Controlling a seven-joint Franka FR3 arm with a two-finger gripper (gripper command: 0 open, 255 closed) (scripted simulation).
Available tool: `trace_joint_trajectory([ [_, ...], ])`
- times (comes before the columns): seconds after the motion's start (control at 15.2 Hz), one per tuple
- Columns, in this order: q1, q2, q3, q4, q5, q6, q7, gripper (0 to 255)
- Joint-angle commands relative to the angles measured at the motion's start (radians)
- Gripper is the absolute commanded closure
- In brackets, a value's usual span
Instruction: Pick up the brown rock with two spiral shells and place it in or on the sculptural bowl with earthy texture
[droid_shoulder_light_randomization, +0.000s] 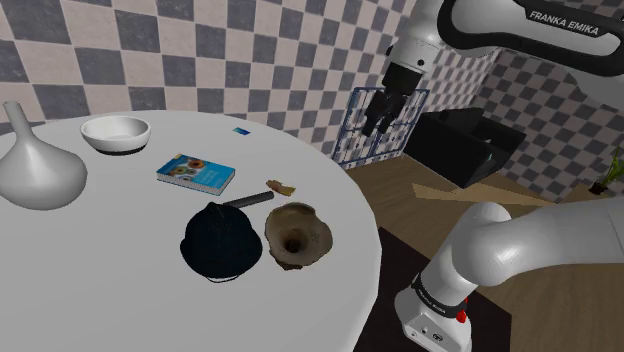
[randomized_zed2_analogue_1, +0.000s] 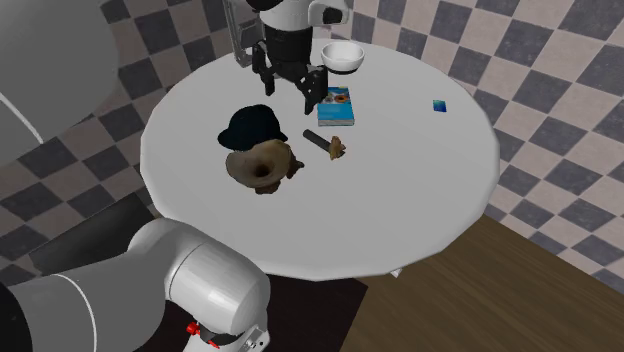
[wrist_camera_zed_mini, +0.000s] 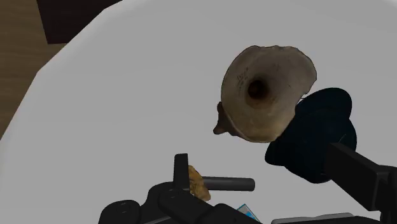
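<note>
- The brown shell rock (droid_shoulder_light_randomization: 281, 186) is lying on the white desk (droid_shoulder_light_randomization: 120, 260), touching the end of a dark rod (droid_shoulder_light_randomization: 250, 199) and near the earthy bowl (droid_shoulder_light_randomization: 297, 237).
- I am judging it small, light, stiff and lumpy, likely to twist in a loose grip.
- I am favouring a pinch across its narrow middle, clear of the rod.
- My fingers (wrist_camera_zed_mini: 359, 177) are standing spread and empty, hanging above the desk.

The rock (droid_shoulder_light_randomization: 281, 186) is a small, lumpy, tan-brown piece lying on the white table (droid_shoulder_light_randomization: 120, 270), near the bowl (droid_shoulder_light_randomization: 280, 222) but apart from it; its shell detail is too small to make out. The bowl is a flared, funnel-shaped vessel with a rough, mottled brown-and-beige surface and a dark central hole. It rests on the same table with its mouth facing upward.
</note>
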Motion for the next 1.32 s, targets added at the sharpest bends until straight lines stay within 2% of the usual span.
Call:
trace_joint_trajectory([
  [0.0,0.0,0.0,0.0,0.0,0.0,0.0,0.0,0],
  [0.66,0.009,0.26,-0.034,-0.076,0.029,0.319,-0.079,0],
  [1.25,0.028,0.576,-0.063,-0.021,0.094,0.561,-0.17,0],
])
